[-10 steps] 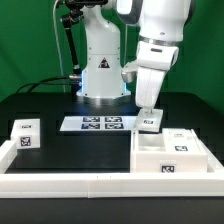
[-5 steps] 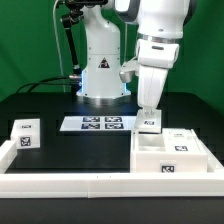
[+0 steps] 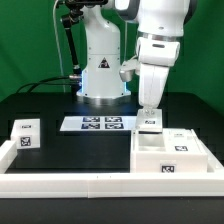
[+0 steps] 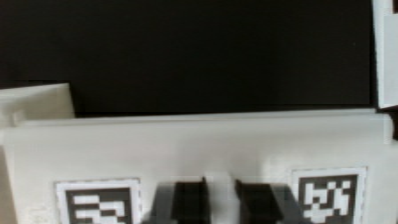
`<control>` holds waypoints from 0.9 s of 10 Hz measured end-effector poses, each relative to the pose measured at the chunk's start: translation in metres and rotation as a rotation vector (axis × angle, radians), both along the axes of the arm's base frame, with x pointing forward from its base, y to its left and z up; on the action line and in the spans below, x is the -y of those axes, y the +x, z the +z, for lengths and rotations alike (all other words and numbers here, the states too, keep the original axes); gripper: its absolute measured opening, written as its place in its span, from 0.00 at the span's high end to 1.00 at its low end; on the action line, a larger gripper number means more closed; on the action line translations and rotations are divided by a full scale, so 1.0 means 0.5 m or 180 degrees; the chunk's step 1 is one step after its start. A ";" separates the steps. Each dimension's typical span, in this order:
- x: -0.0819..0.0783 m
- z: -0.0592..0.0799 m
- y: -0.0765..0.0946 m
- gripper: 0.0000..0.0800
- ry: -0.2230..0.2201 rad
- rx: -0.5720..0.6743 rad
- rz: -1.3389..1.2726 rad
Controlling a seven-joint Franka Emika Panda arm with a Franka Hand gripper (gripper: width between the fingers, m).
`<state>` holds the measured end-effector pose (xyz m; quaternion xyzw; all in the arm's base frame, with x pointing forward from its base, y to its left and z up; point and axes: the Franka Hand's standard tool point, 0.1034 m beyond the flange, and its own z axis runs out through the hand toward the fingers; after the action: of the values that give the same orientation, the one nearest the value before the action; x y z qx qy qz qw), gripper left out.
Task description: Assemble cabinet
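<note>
The cabinet (image 3: 172,152), a large white box with tagged fronts, lies at the exterior view's right. My gripper (image 3: 149,110) hangs over its far left corner, shut on a small white tagged part (image 3: 150,123) that lies nearly flat there. I cannot tell whether this part touches the box. In the wrist view the two dark fingers (image 4: 183,205) of the gripper (image 4: 221,200) pinch a thin white ridge of the part (image 4: 214,145). A square tag (image 4: 98,203) lies on one side of them and another tag (image 4: 326,198) on the other.
A small white tagged cube (image 3: 25,133) sits at the exterior view's left. The marker board (image 3: 98,123) lies in front of the robot's base (image 3: 100,75). A low white wall (image 3: 70,181) runs along the table's front edge.
The arm's wrist has shifted slightly. The held white part stays in almost the same place by the cabinet's corner.
</note>
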<state>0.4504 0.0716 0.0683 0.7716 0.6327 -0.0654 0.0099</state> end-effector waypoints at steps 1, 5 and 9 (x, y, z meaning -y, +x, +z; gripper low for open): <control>0.002 0.000 0.006 0.91 0.0007 0.0001 0.0043; 0.006 -0.004 0.009 0.91 0.0012 -0.0009 0.0060; 0.009 -0.006 0.023 0.91 0.0025 -0.0003 0.0114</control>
<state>0.4617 0.0669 0.0652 0.7601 0.6467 -0.0631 0.0077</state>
